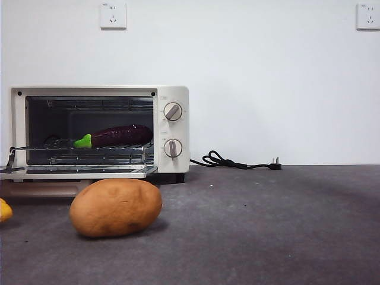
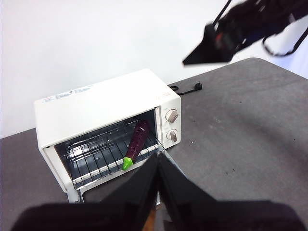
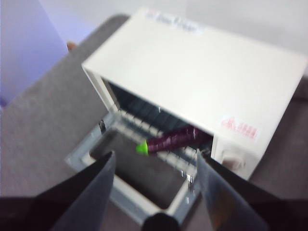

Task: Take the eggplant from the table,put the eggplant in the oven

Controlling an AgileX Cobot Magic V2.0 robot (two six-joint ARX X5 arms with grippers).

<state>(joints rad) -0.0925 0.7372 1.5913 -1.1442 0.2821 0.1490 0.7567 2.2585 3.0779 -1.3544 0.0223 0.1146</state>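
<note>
Eggplant [image 1: 114, 136] is lying on wire rack [image 1: 101, 152] inside oven [image 1: 172, 95], door down, w/ placement apparently done. Right gripper [image 3: 155, 166] is hovering spread above; left gripper [image 2: 158, 163] is sitting pressed together, empty.

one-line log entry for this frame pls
eggplant: on oven rack | door: open | left tool: shut, empty | right tool: open, empty, above door | potato: on table

The eggplant [image 1: 116, 136] lay on the rack [image 1: 77, 149] inside the oven [image 1: 172, 130], whose door [image 1: 77, 173] hung open. A potato [image 1: 116, 208] sat on the table [image 1: 267, 225] before it; the plug [image 1: 274, 166] lay to its right.
</note>
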